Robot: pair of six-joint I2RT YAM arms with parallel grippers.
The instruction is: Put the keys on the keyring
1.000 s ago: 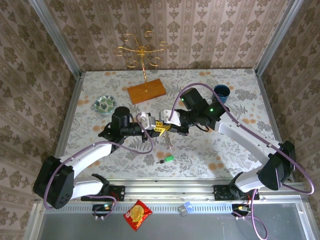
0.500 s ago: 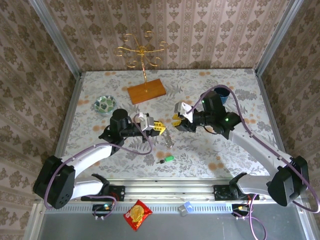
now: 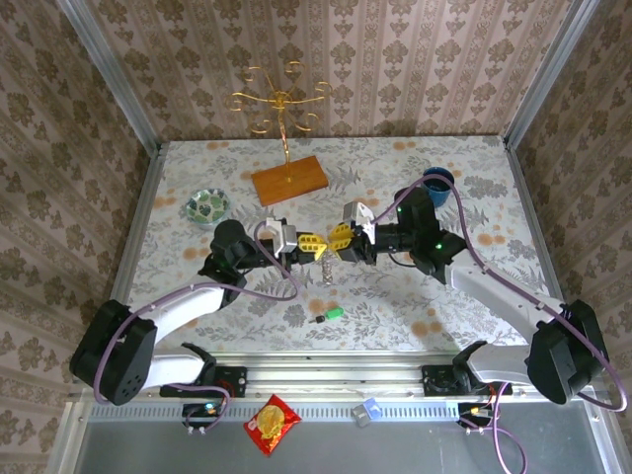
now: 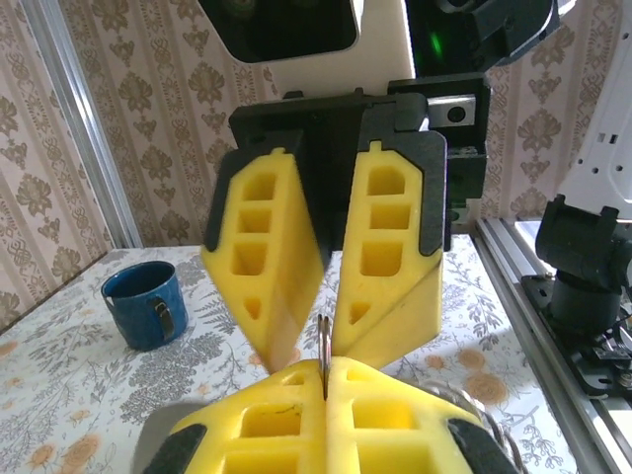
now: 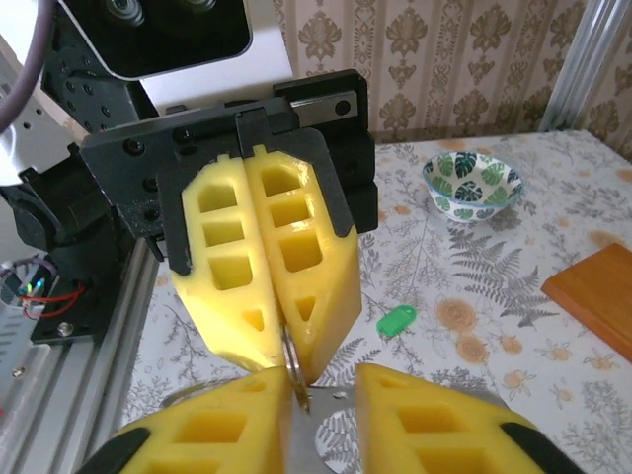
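The keyring (image 4: 323,348) is held edge-on above the middle of the table, where it reads as a thin metal line. The left gripper (image 3: 316,247) is clenched on it. Both of its yellow fingers are pressed together, and the ring stands up from the seam between them.

The right gripper (image 3: 337,241) meets the left one tip to tip from the right. Its jaws are parted (a strip of table shows between them in its own wrist view). The ring's edge lies in that gap, close against one finger (image 5: 212,430); contact cannot be confirmed. In the overhead view a small metal piece hangs below the two grippers, too small to identify.

One key (image 3: 333,314), green-headed with a dark end, lies flat on the table (image 3: 395,296) on the near side of the grippers, apart from both.

Further out:
- A blue cup (image 3: 437,184) stands at the far right, just behind the right arm.
- A patterned bowl (image 3: 207,206) sits at the left.
- A gold wire stand (image 3: 281,104) rises from a wooden base (image 3: 288,180) at the far side.
- A red packet (image 3: 272,423) lies on the near ledge, off the table.
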